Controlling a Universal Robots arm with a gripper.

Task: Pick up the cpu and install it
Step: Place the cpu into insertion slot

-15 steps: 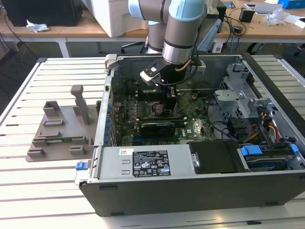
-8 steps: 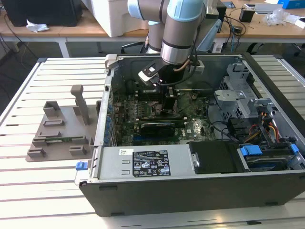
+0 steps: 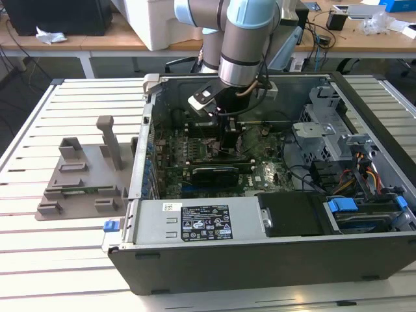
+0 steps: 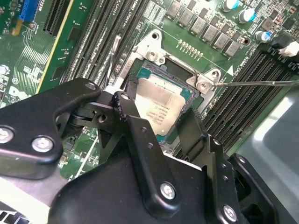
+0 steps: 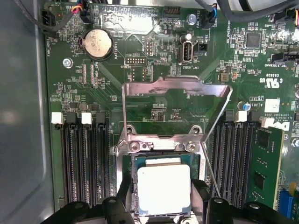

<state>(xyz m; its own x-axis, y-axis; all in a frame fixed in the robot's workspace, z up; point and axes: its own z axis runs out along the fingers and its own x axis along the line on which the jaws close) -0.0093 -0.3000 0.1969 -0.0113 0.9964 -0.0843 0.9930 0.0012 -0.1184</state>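
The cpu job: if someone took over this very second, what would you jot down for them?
The hand is down inside the computer case, astride the cpu; whether it grips, I cannot tell.
The cpu lies flat in the socket on the motherboard.
Done: pickup and placing, it seems.
Left: the retaining plate stands open, the wire lever unlatched.

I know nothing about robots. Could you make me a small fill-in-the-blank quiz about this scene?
The robot arm reaches into an open computer ___.
The gripper is right at the cpu, which sits in its ___.
The socket's metal cover frame is not closed but ___.
Missing words: case; socket; open.
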